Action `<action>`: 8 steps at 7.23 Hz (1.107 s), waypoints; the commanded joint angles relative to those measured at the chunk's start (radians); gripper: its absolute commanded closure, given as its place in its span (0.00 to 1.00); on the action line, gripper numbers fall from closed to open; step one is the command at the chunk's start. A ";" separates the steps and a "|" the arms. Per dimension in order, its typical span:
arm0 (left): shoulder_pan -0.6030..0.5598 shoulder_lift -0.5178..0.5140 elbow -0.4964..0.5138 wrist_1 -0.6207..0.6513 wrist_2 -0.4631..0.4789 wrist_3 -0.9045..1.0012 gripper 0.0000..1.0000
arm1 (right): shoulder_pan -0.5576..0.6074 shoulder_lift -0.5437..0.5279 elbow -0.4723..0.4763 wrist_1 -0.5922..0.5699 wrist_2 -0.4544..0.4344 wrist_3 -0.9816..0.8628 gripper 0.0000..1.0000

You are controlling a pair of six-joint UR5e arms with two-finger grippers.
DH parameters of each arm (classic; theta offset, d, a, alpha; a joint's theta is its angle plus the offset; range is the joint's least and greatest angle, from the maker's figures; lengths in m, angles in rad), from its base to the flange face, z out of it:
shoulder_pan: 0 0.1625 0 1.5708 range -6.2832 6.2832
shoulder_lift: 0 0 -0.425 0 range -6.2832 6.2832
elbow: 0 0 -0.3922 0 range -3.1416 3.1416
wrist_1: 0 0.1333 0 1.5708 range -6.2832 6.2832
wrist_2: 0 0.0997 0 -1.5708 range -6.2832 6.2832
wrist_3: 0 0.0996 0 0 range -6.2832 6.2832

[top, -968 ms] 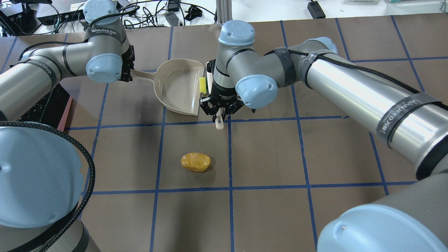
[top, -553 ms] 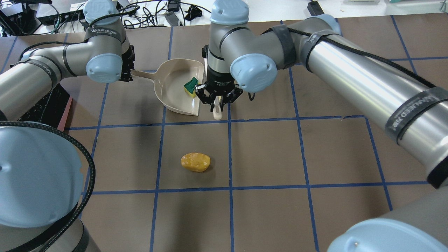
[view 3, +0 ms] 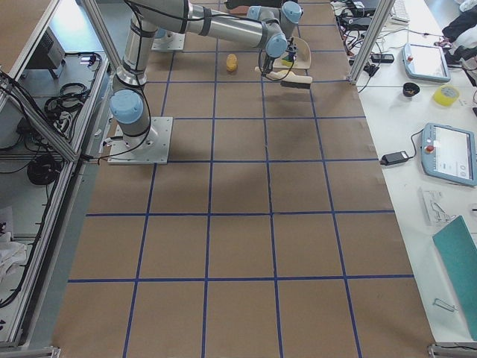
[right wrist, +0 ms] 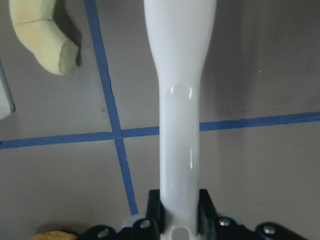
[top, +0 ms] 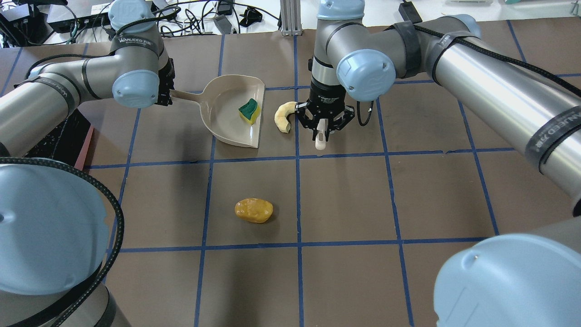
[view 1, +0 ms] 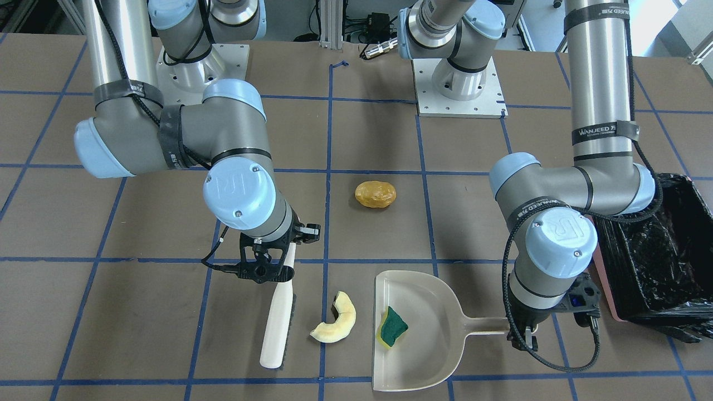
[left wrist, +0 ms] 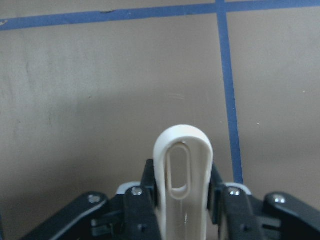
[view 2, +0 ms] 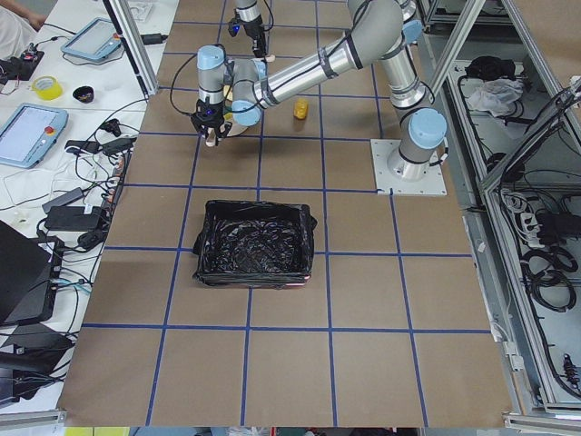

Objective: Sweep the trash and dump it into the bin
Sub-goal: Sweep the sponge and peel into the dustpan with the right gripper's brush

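The beige dustpan (top: 229, 113) lies on the table with its mouth toward my right gripper. My left gripper (top: 164, 95) is shut on its handle (left wrist: 183, 170). The yellow-and-green sponge piece (top: 249, 111) lies inside the pan near the lip (view 1: 392, 326). The pale curved rind (top: 283, 116) lies on the table between the pan's mouth and the brush (view 1: 336, 322). My right gripper (top: 322, 126) is shut on the beige hand brush (view 1: 278, 317), just right of the rind. The yellow-orange potato-like lump (top: 253, 210) lies alone nearer the robot. The bin (view 1: 657, 262) stands beyond the left arm.
The brown table carries a grid of blue tape lines (top: 297, 200). The bin's pink side and black bag show at the overhead view's left edge (top: 68, 136). Cables and devices lie past the table's far edge (top: 218, 18).
The right gripper has moved right with the brush, away from the pan's lip. The sponge went from the lip into the pan. The rind, hidden before, now shows beside the mouth.
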 commanded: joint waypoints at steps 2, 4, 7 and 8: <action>-0.013 -0.006 0.000 0.007 0.002 -0.032 1.00 | 0.064 0.021 -0.008 -0.038 0.096 -0.002 1.00; -0.013 -0.009 0.000 0.010 0.002 -0.032 1.00 | 0.190 0.050 -0.009 -0.158 0.102 0.000 1.00; -0.013 -0.010 0.000 0.021 0.002 -0.030 1.00 | 0.242 0.062 -0.021 -0.232 0.102 0.000 1.00; -0.013 -0.010 0.000 0.021 0.001 -0.021 1.00 | 0.242 0.058 -0.038 -0.234 0.090 0.000 1.00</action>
